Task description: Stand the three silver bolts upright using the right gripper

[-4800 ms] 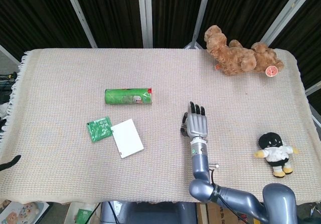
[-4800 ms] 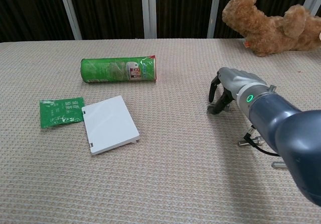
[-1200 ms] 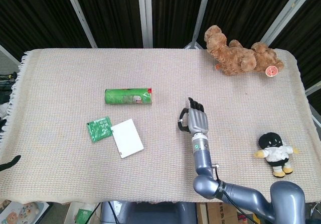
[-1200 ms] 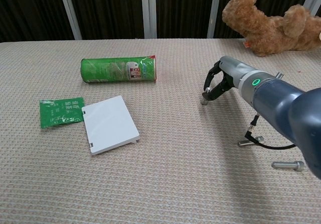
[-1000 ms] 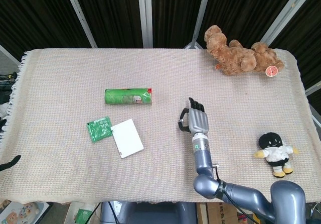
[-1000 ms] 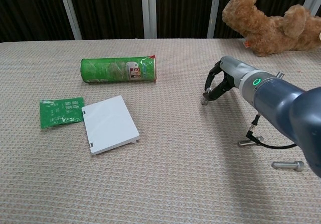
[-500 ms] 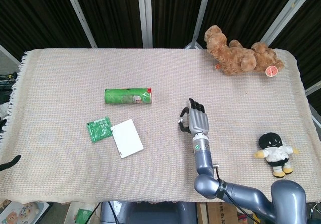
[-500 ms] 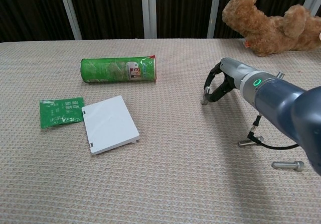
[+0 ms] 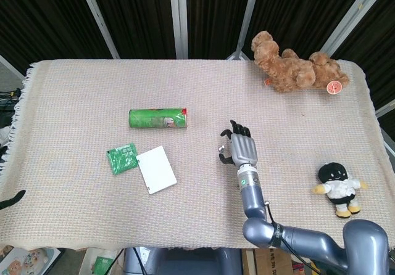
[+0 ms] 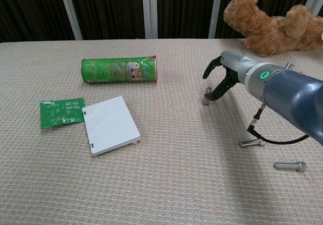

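One silver bolt stands upright on the woven cloth, and also shows as a small speck in the head view. My right hand is just to its right with the index finger lifted away and the fingers spread, the thumb close beside the bolt and holding nothing. In the head view the right hand is at the table's centre right. Two more silver bolts lie flat nearer to me, one by a black cable and one at the right edge. Of my left hand only a dark tip shows off the near left corner.
A green snack tube lies on its side at the left. A green packet and a white card lie in front of it. A brown teddy bear is at the far right. A small black-and-white doll sits near the right edge.
The right hand carried the bolt it was pinching slightly forward and set it head-down on the cloth. Just now its thumb and fingers have spread off the bolt, which stays standing.
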Robot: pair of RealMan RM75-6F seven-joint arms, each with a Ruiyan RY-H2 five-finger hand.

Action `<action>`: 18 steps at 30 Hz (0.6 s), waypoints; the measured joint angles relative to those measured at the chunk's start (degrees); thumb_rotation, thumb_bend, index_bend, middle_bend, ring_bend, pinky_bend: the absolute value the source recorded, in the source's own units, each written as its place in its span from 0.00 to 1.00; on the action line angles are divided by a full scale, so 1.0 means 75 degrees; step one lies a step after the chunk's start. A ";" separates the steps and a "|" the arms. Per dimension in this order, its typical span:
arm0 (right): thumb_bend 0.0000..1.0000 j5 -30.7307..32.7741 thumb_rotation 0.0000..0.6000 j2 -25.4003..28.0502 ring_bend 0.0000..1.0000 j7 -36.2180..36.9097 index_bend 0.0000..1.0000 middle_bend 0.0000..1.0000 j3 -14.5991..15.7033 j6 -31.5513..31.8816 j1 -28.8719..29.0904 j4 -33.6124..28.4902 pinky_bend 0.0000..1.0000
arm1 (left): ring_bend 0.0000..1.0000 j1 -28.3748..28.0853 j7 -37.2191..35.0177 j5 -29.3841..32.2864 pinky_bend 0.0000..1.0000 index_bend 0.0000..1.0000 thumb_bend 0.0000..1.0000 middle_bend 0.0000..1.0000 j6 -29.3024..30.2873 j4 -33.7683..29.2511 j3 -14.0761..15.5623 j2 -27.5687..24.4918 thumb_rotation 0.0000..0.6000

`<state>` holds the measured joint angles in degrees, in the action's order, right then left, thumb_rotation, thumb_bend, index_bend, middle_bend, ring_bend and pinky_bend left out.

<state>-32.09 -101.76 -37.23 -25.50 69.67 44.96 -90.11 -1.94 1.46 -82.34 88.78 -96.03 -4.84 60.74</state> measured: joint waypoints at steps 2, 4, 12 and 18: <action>0.22 -0.0044 1.00 0.0209 0.00 -0.0092 0.24 0.00 -0.0005 0.0154 -0.0051 -0.0317 0.00 | 0.00 -0.0002 0.0009 -0.0004 0.14 0.06 0.24 0.03 -0.0004 -0.0002 0.0003 0.0004 1.00; 0.21 -0.0097 1.00 0.0503 0.00 -0.0195 0.22 0.00 -0.0009 0.0333 -0.0138 -0.0760 0.00 | 0.00 -0.0004 0.0027 -0.0012 0.14 0.06 0.24 0.03 -0.0007 -0.0006 0.0010 0.0007 1.00; 0.18 -0.0557 1.00 0.2250 0.00 -0.0593 0.21 0.00 0.0217 0.1090 -0.0833 -0.2746 0.00 | 0.00 0.0002 0.0160 -0.0058 0.14 0.06 0.24 0.03 0.0024 -0.0022 0.0034 0.0051 1.00; 0.18 -0.1671 1.00 0.3385 0.00 -0.0411 0.27 0.00 0.1250 0.1279 -0.1713 -0.3811 0.00 | 0.00 0.0004 0.0240 -0.0043 0.14 0.06 0.24 0.03 0.0032 -0.0038 0.0034 0.0080 1.00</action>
<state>-44.63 -76.38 -40.32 -16.13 79.26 32.11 -118.70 -1.91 3.27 -82.66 89.02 -96.32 -4.59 61.33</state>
